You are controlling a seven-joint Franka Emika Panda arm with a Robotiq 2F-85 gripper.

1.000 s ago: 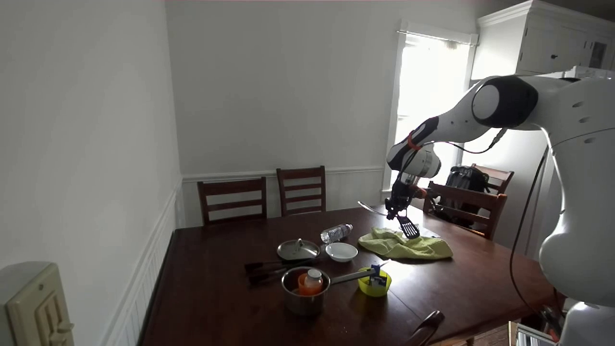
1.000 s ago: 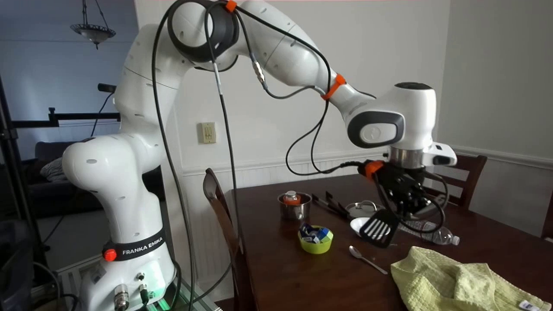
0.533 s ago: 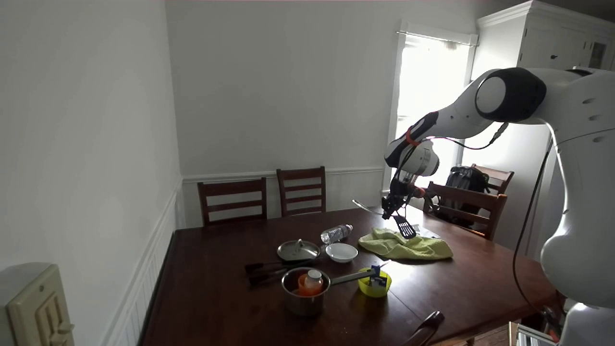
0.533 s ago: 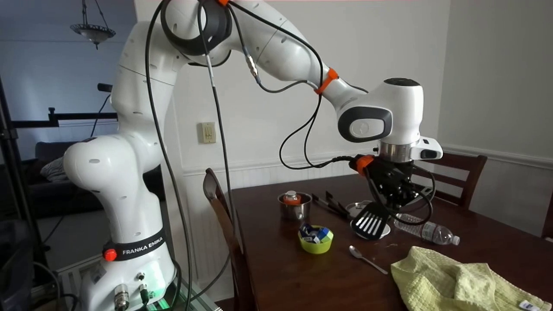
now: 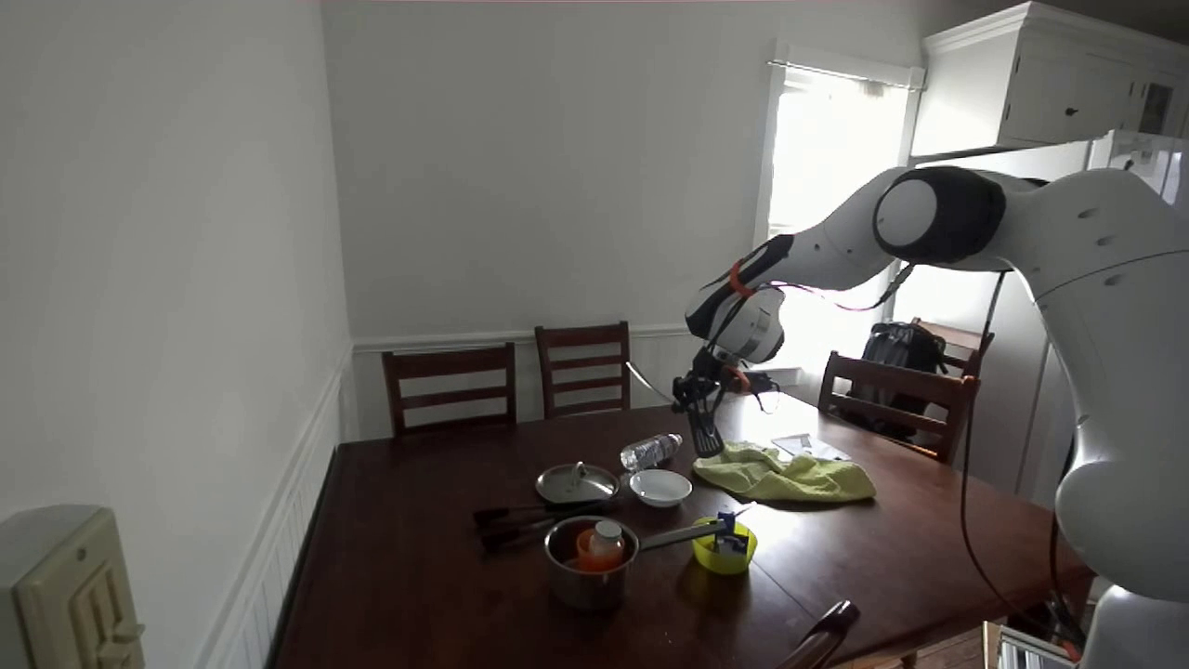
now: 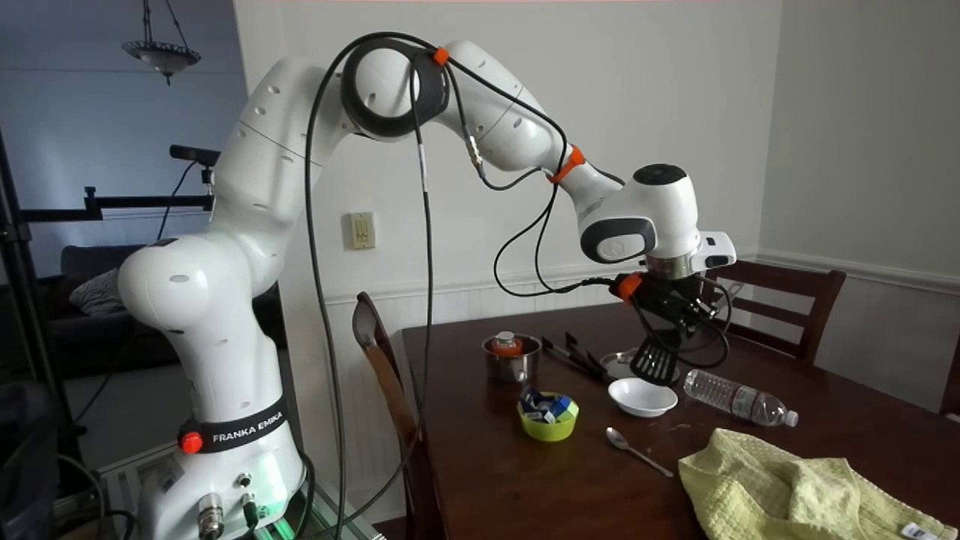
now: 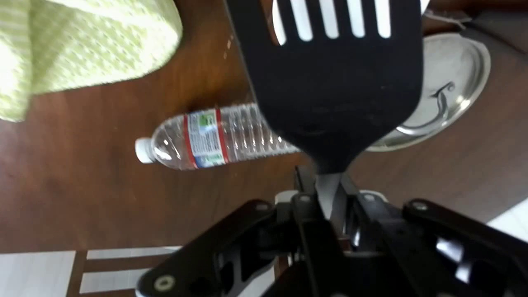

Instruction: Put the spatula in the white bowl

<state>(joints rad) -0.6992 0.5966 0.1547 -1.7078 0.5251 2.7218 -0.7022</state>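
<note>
Jutting from between fingers [image 7: 306,208] — spatula [image 7: 338,82]

In an exterior view, white capitals on the black band [image 6: 236,427] around the rounded white robot base [image 6: 202,472], well apart from the clear plastic bottle [image 7: 245,132], read "FRANKA EMIKA". In the wrist view, the bottle's white, red-edged label [image 7: 208,142] is too blurred to read. Near the bottle, the crumpled pale yellow-green cloth [image 6: 787,487] bears a white tag [image 6: 916,531], too small to read.

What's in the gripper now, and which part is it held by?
The spatula: the gripper holds it by the silvery handle, just behind the slotted black blade.
</note>
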